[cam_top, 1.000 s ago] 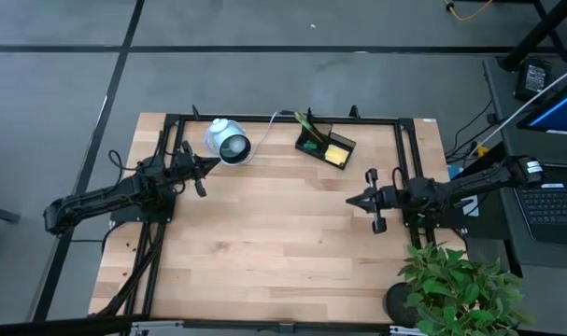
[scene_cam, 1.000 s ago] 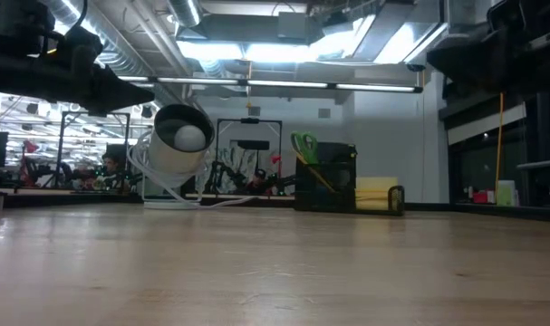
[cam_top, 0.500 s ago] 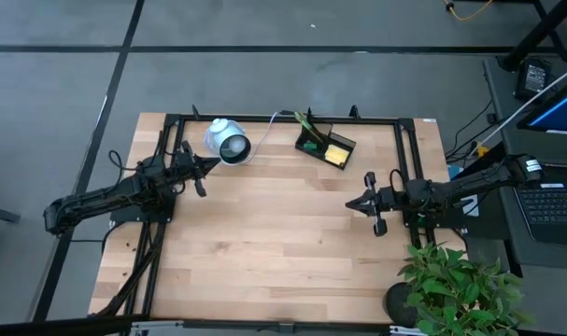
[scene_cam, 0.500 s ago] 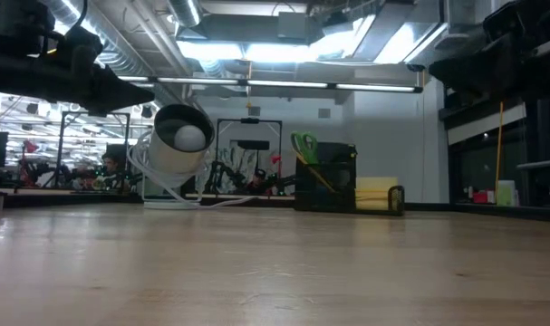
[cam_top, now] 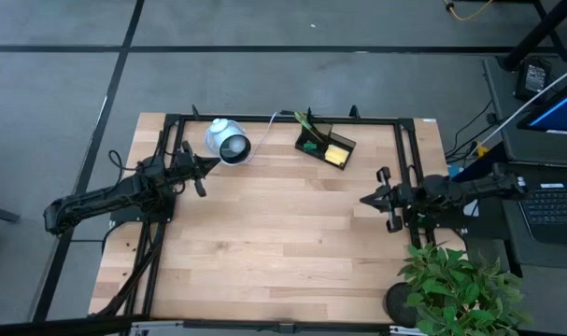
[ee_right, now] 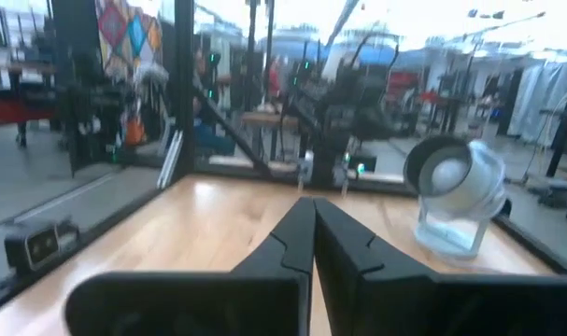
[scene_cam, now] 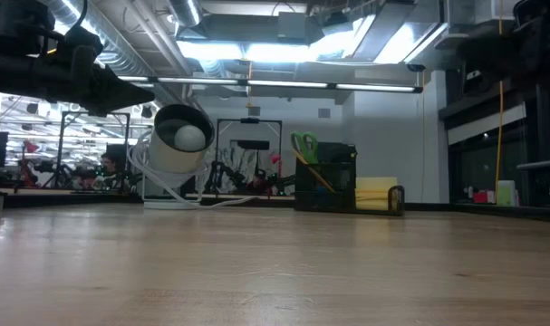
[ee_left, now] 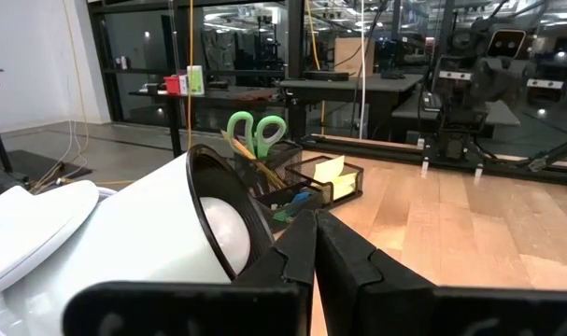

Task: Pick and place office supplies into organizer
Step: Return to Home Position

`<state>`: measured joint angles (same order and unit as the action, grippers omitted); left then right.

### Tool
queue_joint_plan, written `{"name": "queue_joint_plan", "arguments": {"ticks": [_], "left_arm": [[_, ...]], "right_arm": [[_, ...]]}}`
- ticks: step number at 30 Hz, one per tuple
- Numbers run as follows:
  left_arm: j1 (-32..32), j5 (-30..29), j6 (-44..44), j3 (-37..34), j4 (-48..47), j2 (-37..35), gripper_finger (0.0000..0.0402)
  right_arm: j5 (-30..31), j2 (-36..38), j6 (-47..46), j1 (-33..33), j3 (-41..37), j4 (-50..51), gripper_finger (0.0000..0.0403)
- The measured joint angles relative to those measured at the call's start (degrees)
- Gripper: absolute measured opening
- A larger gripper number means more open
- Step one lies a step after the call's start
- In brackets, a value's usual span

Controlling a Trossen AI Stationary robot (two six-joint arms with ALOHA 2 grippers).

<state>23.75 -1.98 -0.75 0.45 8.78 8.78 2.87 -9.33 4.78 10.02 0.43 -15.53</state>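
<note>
With scissors (ee_left: 256,131) standing in the organizer (cam_top: 325,145), nothing needed carrying; right gripper (cam_top: 365,199) and left gripper (cam_top: 214,163) hung clenched and empty over the surface (cam_top: 283,252).

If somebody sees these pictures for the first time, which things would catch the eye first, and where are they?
First the white round device with its dark centre, at the far edge of the table near the left gripper. Beside it stands the black organizer, holding upright green-handled scissors and a yellow sticky-note pad. The right gripper hovers at the right side; both grippers have shut fingers and hold nothing.
</note>
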Motion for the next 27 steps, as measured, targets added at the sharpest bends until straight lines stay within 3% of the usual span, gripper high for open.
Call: {"name": "queue_joint_plan", "arguments": {"ticks": [10, 27], "left_arm": [[0.0, 0.0, 0.0, 0.0, 0.0, 0.0, 0.0006], [0.0, 0.0, 0.0, 0.0, 0.0, 0.0, 0.0004]], "right_arm": [[-0.1, 9.1, -6.9, -1.0, 0.0, 8.2, 0.0012], [0.0, 8.4, -7.5, -1.7, 0.0, 11.2, 0.0012]]}}
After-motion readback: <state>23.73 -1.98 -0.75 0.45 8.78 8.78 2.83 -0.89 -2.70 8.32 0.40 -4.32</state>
